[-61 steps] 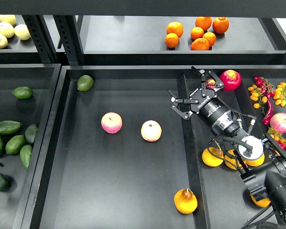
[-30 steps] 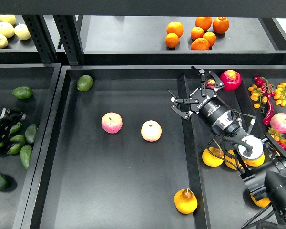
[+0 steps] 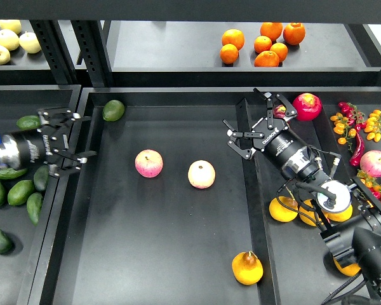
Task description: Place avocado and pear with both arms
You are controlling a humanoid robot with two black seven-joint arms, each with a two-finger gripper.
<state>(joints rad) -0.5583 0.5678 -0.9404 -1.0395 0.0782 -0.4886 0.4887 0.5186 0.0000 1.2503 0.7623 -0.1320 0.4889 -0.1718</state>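
The pear, yellow-orange with a brown stem, lies near the front of the large middle tray. Several dark green elongated avocados lie in the left tray; I cannot tell which one is meant. A rounder, lighter green avocado sits at the middle tray's back left. My left gripper is open and empty, over the rim between the left and middle trays, just right of the avocados. My right gripper is open and empty, over the middle tray's right rim, far behind the pear.
Two pink-and-yellow apples lie mid-tray. The right tray holds more pears, a red fruit, peppers and small tomatoes. The back shelf holds oranges and pale apples.
My left arm has come in from the left edge and moved up and right over the avocados to the tray rim, its gripper now spread open. The right arm has not moved.
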